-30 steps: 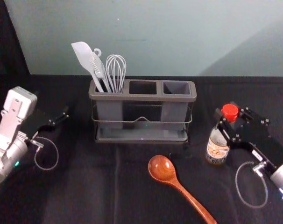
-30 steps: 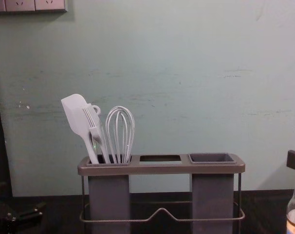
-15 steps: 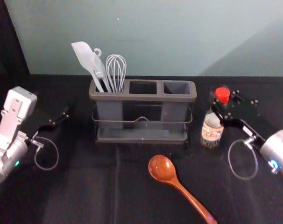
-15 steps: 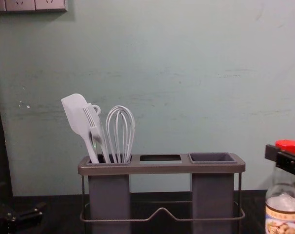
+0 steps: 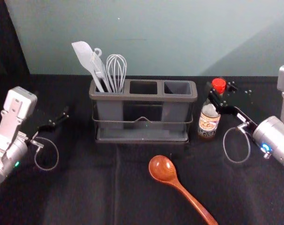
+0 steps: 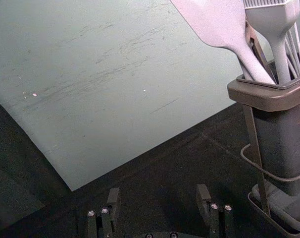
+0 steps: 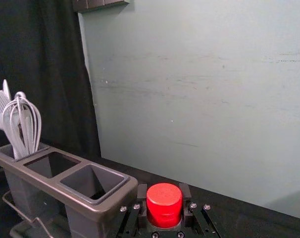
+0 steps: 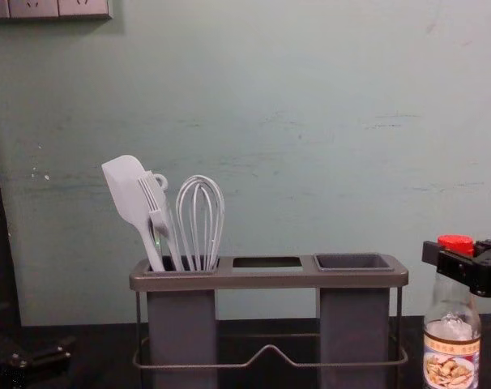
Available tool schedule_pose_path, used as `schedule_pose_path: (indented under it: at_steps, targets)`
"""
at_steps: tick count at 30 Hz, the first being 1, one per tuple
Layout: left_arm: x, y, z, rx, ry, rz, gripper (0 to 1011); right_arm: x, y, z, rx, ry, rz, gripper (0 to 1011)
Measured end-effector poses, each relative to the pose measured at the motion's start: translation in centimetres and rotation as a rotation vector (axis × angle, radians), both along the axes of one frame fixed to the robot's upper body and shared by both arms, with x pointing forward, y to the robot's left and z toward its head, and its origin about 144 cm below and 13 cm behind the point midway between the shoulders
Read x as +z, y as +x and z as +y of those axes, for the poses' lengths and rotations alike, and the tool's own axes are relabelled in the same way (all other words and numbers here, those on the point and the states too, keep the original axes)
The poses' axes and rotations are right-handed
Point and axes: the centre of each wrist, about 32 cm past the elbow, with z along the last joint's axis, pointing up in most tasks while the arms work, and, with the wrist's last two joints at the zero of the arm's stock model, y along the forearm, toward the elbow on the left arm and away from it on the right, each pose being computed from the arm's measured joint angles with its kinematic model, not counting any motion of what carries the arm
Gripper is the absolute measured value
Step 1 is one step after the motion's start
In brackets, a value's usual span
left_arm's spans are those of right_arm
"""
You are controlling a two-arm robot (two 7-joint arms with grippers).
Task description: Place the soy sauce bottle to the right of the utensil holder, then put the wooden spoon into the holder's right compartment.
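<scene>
The left pincer [image 5: 60, 120] stands open, apart from the utensil holder [image 6: 269, 99], which bears a spatula [image 6: 214, 22], a brush [image 6: 274, 21] and a whisk [image 6: 299, 49].

Head view: the lower edge crops the wooden spoon's [image 5: 183, 188] handle end. Chest view: the right gripper [image 8: 454, 256] hides part of the soy sauce bottle's [image 8: 450, 328] neck from me; its label's [image 8: 450, 370] fine print is illegible to me; the utensil holder's [image 8: 266, 280] base is cut off.

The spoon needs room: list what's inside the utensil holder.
Left compartment: spatula, whisk and other utensils, their lower ends hidden. Middle compartment and right compartment: nothing visible, though the latter's bottom cannot be made out.
</scene>
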Motion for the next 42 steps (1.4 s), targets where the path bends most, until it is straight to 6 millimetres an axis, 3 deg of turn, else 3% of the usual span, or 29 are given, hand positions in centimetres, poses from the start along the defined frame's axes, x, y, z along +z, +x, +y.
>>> schedule_pose_path:
  at_steps: [22,33,39,42]
  targets:
    - [0.0,0.0,0.0,0.0,0.0,0.0,1000,-1.2,1.0,0.4,0.002,0.026,0.001,417]
    - [0.0,0.0,0.0,0.0,0.0,0.0,1000,1.1,-0.2,0.2,-0.006,0.005,-0.069,807]
    - [0.0,0.0,0.0,0.0,0.0,0.0,1000,2.6,-2.0,0.2,0.001,-0.005,-0.117,972]
    - [0.0,0.0,0.0,0.0,0.0,0.0,1000,2.9,-3.2,0.5,0.013,-0.014,-0.127,1003]
